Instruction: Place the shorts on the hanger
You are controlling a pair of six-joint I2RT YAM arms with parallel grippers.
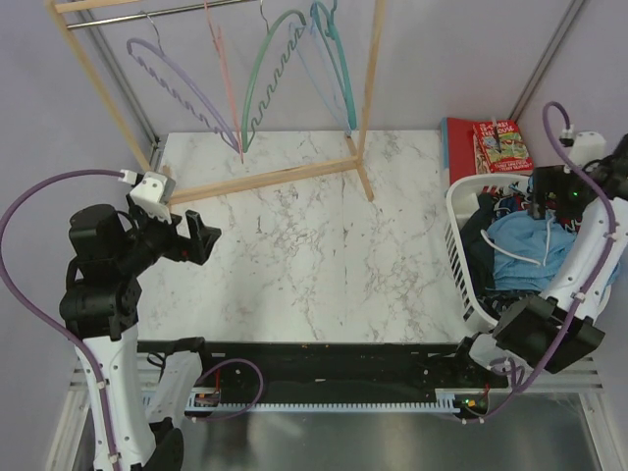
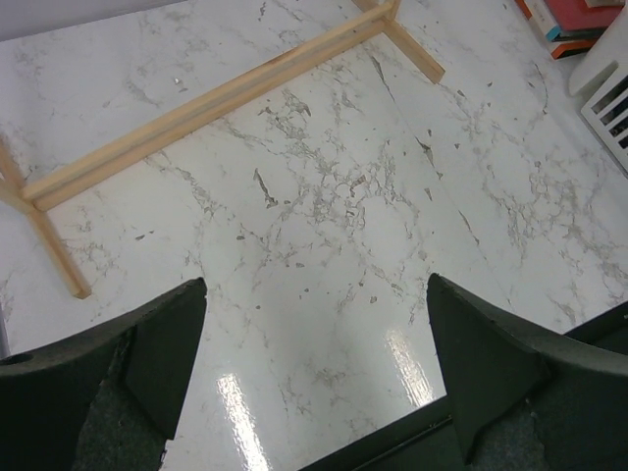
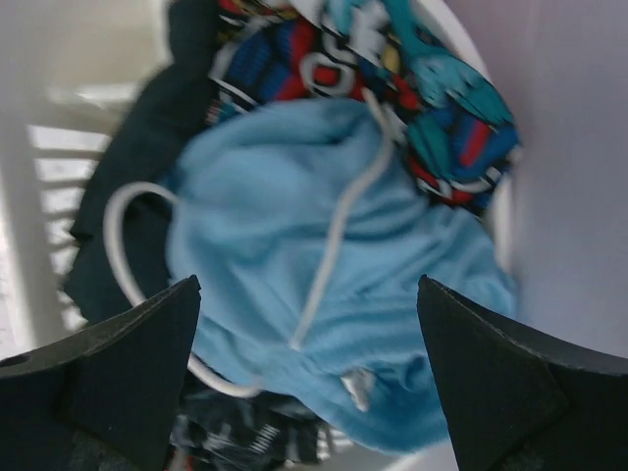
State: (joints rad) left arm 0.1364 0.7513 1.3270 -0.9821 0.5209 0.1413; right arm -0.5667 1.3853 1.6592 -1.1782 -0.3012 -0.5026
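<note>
Blue shorts [image 3: 275,196] lie under the downward-pointing, wide-open right claw [image 3: 306,299].

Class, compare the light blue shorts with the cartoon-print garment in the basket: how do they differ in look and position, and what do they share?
The shorts are plain light blue; the cartoon-print garment is patterned in red, blue and teal. The shorts carry a white cord; none shows on the garment. The shorts lie on top, partly covering the garment. Both are crumpled inside the white basket.
</note>
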